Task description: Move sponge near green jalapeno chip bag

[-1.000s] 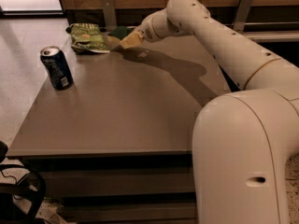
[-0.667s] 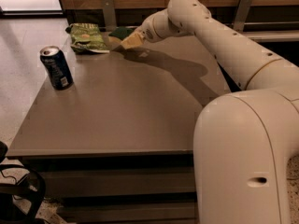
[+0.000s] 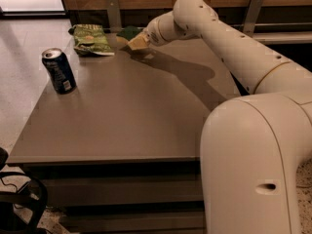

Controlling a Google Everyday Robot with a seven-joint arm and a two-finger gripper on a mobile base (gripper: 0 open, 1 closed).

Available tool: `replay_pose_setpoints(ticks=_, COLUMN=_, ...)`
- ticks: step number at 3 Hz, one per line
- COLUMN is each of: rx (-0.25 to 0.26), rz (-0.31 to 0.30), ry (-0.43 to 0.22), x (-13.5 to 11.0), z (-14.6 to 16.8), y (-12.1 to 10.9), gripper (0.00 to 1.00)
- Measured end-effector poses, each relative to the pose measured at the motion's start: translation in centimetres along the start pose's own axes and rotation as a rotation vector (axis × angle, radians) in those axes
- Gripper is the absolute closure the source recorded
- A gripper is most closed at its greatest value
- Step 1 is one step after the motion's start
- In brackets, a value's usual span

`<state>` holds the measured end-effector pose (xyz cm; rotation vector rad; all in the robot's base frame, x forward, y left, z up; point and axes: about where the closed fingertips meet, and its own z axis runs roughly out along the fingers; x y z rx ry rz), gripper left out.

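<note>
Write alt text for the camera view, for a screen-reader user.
A white robot arm reaches across a brown table, its pincer at the sponge near the far edge, just beside the green jalapeno chip bag. A dark blue soda can stands upright near the table's left edge.

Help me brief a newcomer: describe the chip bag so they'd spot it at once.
Start at the brown table; go to its far left corner. There lies the green jalapeno chip bag, flat and crinkled, left of the robot's hand and the sponge. Unlike the upright blue soda can, it is green with yellowish print.
</note>
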<state>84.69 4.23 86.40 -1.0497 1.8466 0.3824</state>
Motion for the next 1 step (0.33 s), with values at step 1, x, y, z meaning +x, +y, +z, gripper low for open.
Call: replay_pose_setpoints(ticks=1, rx=-0.004, rz=0.000, ry=0.001, x=0.07, z=0.25, y=0.18, gripper=0.04)
